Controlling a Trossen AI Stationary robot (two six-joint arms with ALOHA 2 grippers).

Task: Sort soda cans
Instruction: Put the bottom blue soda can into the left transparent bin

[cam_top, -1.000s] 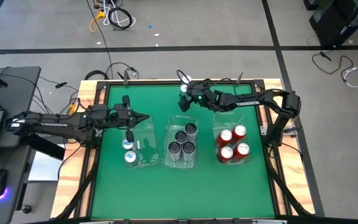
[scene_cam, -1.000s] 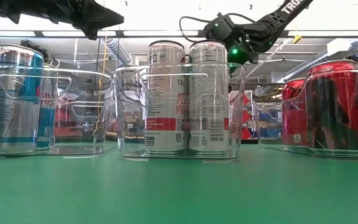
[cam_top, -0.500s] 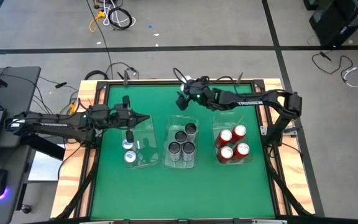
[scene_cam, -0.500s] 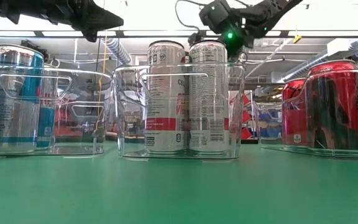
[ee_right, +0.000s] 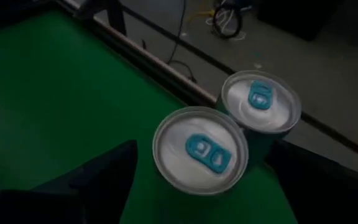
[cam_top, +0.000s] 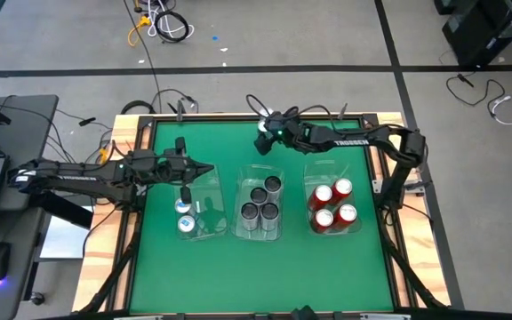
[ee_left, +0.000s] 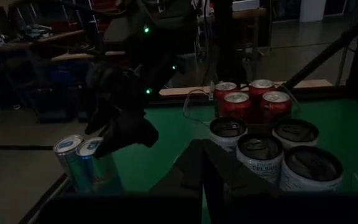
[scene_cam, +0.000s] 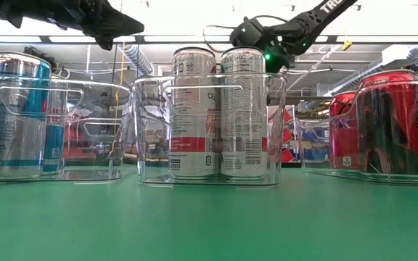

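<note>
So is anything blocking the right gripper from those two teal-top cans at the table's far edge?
Nothing visible. The open right gripper hangs directly above the two cans, a finger showing on either side of the nearer one, with only air between.

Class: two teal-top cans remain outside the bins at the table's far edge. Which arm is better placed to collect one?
Right: its open pincer hangs over those cans; the left pincer is shut, above the left bin.

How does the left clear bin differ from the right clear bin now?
The left bin holds two silver cans with pale tops; the right bin holds four red cans. The left bin has free room; the right bin looks full. Both are clear and stand on the green table.
</note>
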